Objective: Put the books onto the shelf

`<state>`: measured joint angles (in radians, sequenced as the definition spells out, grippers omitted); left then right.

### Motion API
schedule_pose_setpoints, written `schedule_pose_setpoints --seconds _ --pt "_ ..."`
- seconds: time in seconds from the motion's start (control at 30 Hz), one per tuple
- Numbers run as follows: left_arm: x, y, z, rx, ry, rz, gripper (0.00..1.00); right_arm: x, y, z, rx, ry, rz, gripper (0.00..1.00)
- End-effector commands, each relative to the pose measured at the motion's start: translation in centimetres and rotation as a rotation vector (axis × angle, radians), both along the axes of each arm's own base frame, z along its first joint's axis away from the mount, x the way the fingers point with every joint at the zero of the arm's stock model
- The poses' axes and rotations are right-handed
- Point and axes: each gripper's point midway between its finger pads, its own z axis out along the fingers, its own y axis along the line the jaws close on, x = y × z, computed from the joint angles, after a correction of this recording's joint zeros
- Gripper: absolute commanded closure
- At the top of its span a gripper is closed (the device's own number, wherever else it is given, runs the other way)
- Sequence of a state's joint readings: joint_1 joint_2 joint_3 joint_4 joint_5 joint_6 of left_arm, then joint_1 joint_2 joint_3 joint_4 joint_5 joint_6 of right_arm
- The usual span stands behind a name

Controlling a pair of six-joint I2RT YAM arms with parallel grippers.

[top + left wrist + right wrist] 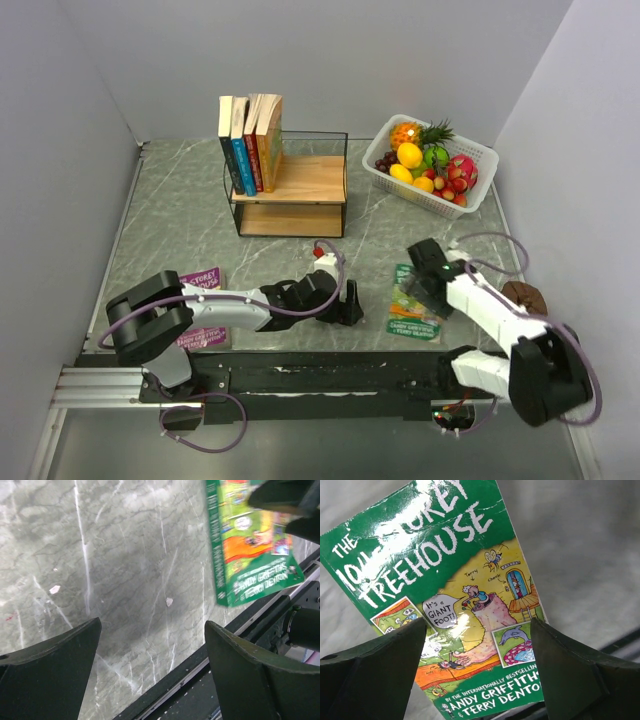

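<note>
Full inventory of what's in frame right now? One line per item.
books on shelf: about four, blue, red and orange spines, upright at the left end of the top tier
shelf: one, light wood in a black wire frame, back centre
green book: one, lying flat, front right, under the right gripper
purple book: one, lying flat, front left, partly under the left arm
fruit basket: one, white, back right
fruit: mixed, yellow, orange, green and red, in the basket
brown round thing: one, at the right edge; cannot tell what it is
table: grey marble pattern
left gripper: open, over bare table
right gripper: open, above the green book
</note>
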<state>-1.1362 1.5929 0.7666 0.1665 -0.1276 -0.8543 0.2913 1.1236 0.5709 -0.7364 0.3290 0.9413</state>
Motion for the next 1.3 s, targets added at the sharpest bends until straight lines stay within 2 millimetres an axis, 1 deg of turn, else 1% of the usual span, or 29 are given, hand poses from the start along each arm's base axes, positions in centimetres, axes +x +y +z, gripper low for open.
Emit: schedule_pose_setpoints --seconds 0.0,0.03,0.1,0.2,0.27,0.3,0.33,0.37,0.43,0.53,0.57,0.6,0.67,0.73,0.77,0.8,0.83,0.87,0.9,0.93,0.97,1.0,1.03,1.07,1.1,1.13,1.17,1.2,1.27 --pt "0.8 0.5 1.5 -0.027 -0.025 0.053 0.09 2.0 9.2 -1.5 0.244 -0.006 0.18 0.1" --pt "1.0 0.7 1.7 -0.032 -0.022 0.067 0.09 1.8 10.0 -2.0 0.254 0.018 0.189 0.1" --pt "1.2 1.1 1.8 -0.029 -0.022 0.085 0.09 1.8 12.3 -2.1 0.289 0.017 0.227 0.1" --pt "1.6 2.0 1.8 -0.013 -0.031 0.12 0.09 1.5 14.8 -2.0 0.358 0.017 0.236 0.11" --pt "1.9 2.5 2.1 -0.007 -0.043 0.138 0.09 1.1 17.5 -1.1 0.41 0.003 0.287 0.11" --pt "2.1 2.8 2.1 0.001 -0.05 0.154 0.09 0.8 18.5 -1.0 0.429 0.01 0.281 0.11" --pt "2.2 3.2 2.0 0.015 -0.047 0.162 0.09 0.0 20.3 -0.6 0.454 0.007 0.331 0.11" --pt "2.2 3.4 1.9 0.025 -0.047 0.165 0.09 0.2 21.5 0.3 0.473 -0.009 0.352 0.1" --pt "2.3 4.2 1.7 0.052 -0.047 0.184 0.09 -0.8 23.1 1.2 0.48 -0.006 0.399 0.09" --pt "2.6 5.8 1.7 0.082 -0.056 0.228 0.08 -0.5 22.5 3.4 0.446 -0.059 0.408 0.07" --pt "2.5 6.1 1.5 0.086 -0.056 0.234 0.09 -0.5 21.3 3.5 0.414 -0.061 0.393 0.07" --pt "2.6 6.5 2.0 0.077 -0.063 0.245 0.08 -0.2 20.6 4.6 0.405 -0.103 0.406 0.07" --pt "3.0 7.4 2.2 0.094 -0.082 0.276 0.08 0.6 17.9 4.5 0.322 -0.13 0.372 0.06" --pt "3.7 8.2 3.0 0.095 -0.109 0.318 0.08 0.9 16.6 4.6 0.307 -0.148 0.366 0.05" --pt "3.9 8.6 3.2 0.103 -0.118 0.332 0.08 0.5 15.8 3.9 0.295 -0.14 0.353 0.06" --pt "4.2 8.9 3.7 0.1 -0.132 0.344 0.07 0.8 15.7 4.5 0.32 -0.179 0.339 0.06" --pt "4.5 9.2 4.0 0.103 -0.141 0.357 0.07 0.8 15.6 4.5 0.327 -0.199 0.332 0.05" --pt "4.8 9.5 3.9 0.109 -0.15 0.369 0.06 0.4 15.1 3.6 0.332 -0.198 0.323 0.06" --pt "5.2 9.6 3.8 0.112 -0.155 0.369 0.07 0.6 15.1 3.9 0.36 -0.224 0.299 0.06" --pt "5.8 10.0 3.5 0.118 -0.145 0.385 0.07 0.6 14.9 3.6 0.362 -0.221 0.292 0.07" --pt "5.9 9.9 3.0 0.121 -0.124 0.373 0.07 0.3 14.5 2.9 0.359 -0.207 0.282 0.07" --pt "6.3 10.2 1.7 0.155 -0.104 0.374 0.09 0.3 14.2 2.4 0.352 -0.201 0.275 0.07" --pt "6.9 10.7 1.1 0.17 -0.088 0.39 0.09 1.0 14.3 2.5 0.371 -0.233 0.267 0.07" --pt "7.2 10.6 0.7 0.177 -0.075 0.386 0.1 0.5 14.2 1.4 0.382 -0.221 0.281 0.07" --pt "7.1 10.4 -0.4 0.199 -0.054 0.361 0.12 0.8 14.6 1.5 0.411 -0.249 0.292 0.07" --pt "7.2 10.0 -0.5 0.186 -0.058 0.353 0.13 2.0 15.3 2.1 0.458 -0.312 0.291 0.07" --pt "7.1 9.7 -0.9 0.179 -0.05 0.338 0.14 1.7 15.2 1.4 0.467 -0.322 0.3 0.08" --pt "6.7 9.3 -1.4 0.175 -0.033 0.307 0.15 1.9 15.5 1.5 0.487 -0.338 0.298 0.08" --pt "6.8 8.2 -1.1 0.128 -0.036 0.288 0.16 2.5 16.2 1.7 0.53 -0.382 0.316 0.09"
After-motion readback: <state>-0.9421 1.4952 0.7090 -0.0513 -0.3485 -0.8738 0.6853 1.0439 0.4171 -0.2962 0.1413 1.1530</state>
